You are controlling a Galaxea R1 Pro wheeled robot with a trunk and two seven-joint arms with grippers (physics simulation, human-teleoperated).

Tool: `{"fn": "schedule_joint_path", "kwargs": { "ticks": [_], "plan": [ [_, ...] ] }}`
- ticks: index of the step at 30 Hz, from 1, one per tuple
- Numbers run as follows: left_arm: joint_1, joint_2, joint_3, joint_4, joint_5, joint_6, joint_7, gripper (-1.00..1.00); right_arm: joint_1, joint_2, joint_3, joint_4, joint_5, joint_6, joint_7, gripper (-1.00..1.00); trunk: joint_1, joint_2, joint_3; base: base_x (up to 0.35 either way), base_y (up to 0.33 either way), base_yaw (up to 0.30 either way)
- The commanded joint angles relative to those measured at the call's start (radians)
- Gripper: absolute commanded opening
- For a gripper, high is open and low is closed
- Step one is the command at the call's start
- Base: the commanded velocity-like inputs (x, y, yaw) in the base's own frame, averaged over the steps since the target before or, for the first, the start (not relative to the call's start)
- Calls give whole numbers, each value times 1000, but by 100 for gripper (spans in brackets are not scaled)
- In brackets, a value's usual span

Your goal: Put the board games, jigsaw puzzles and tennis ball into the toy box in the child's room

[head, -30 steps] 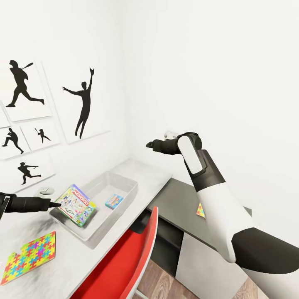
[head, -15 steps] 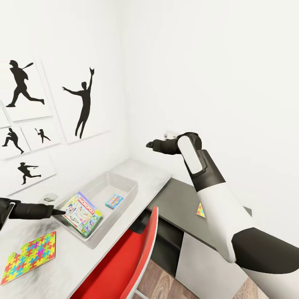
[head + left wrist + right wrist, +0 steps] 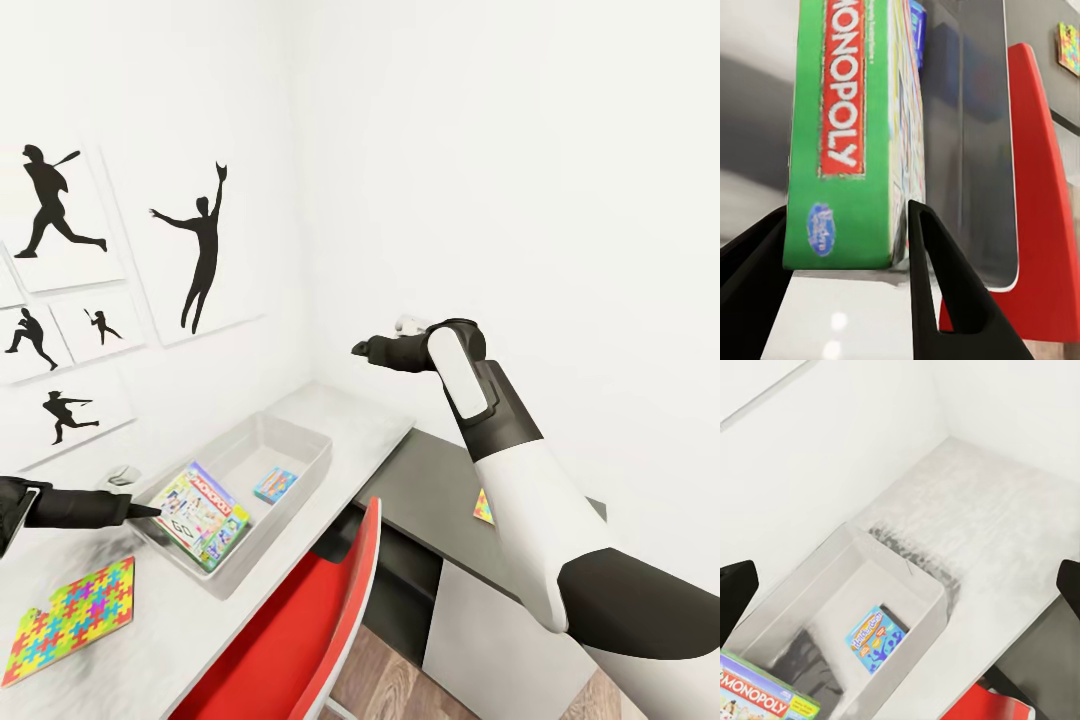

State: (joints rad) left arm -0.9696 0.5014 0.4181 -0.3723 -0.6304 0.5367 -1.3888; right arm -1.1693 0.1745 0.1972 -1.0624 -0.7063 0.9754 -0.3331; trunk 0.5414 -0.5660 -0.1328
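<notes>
- My left pincer [image 3: 150, 510] sits at the near end of the grey toy box [image 3: 305, 480]. Its two black fingers [image 3: 934, 285] stand apart on either side of the Monopoly box [image 3: 200, 513].
- The fingers press the box between them.
- The Monopoly box is held tilted by my left pincer over the near end of the toy box.
- A small blue game box [image 3: 275, 485] lies flat on the toy box floor.
- My right pincer [image 3: 362, 348] hangs high above the pale table [image 3: 370, 440], fingers spread wide and empty.
- One jigsaw puzzle [image 3: 70, 618] lies on the table near my left arm; another [image 3: 484, 508] lies on the dark lower section.
- A red chair [image 3: 300, 640] stands at the table's edge.
</notes>
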Motion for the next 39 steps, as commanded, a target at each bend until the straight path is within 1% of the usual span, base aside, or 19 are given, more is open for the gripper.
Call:
{"fn": "schedule_joint_path", "kwargs": {
  "ticks": [1, 12, 24, 25, 39],
  "plan": [
    [-1, -3, 8, 0, -11, 10, -7, -100, -1, 0, 1, -1, -10, 2, -10, 100, 0, -2, -2, 0, 0, 0],
    [-1, -24, 8, -3, -11, 8, -5, -100, -1, 0, 1, -1, -9, 2, -9, 100, 0, -2, -2, 0, 0, 0],
    [-1, -26, 8, -7, -11, 9, -6, -100, -1, 0, 1, -1, -9, 2, -9, 100, 0, -2, -2, 0, 0, 0],
    [-1, -26, 8, -7, -11, 9, -6, 100, -1, 0, 1, -1, -9, 2, -9, 100, 0, -2, -2, 0, 0, 0],
    [-1, -28, 8, -8, -11, 8, -6, 100, -1, 0, 1, -1, -9, 1, -9, 100, 0, -2, -2, 0, 0, 0]
  ]
}}
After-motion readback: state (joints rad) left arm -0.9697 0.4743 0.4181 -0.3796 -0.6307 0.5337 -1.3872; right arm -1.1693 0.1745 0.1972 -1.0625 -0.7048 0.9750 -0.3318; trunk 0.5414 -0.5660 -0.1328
